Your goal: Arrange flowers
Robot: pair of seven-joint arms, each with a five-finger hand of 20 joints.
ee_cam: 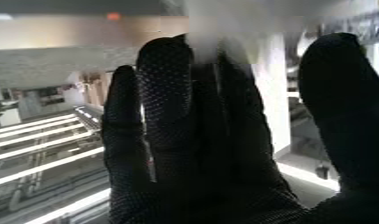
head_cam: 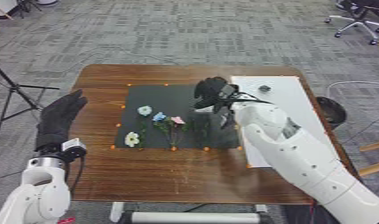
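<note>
Brown desk [head_cam: 168,185], one black mat [head_cam: 168,95]: its four flowers, two pale [head_cam: 132,139], one blue [head_cam: 159,116], one pink [head_cam: 177,120], lie between the relaxed, straight-fingered left hand [head_cam: 61,117] and the right hand [head_cam: 212,92]. The right hand's fingers curl by one blurred white thing [ee_cam: 225,25]; whether grasped, I cannot tell.

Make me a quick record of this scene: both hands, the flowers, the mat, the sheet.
Left hand: open, at the table's left side
Right hand: over the mat's far right part, a blurred pale thing at its fingers
Mat: dark, orange marks around its edge
Flowers on mat: pale one, blue one, pink one, white one nearest the robot
Sheet: white, right of the mat, small dark thing on it
</note>
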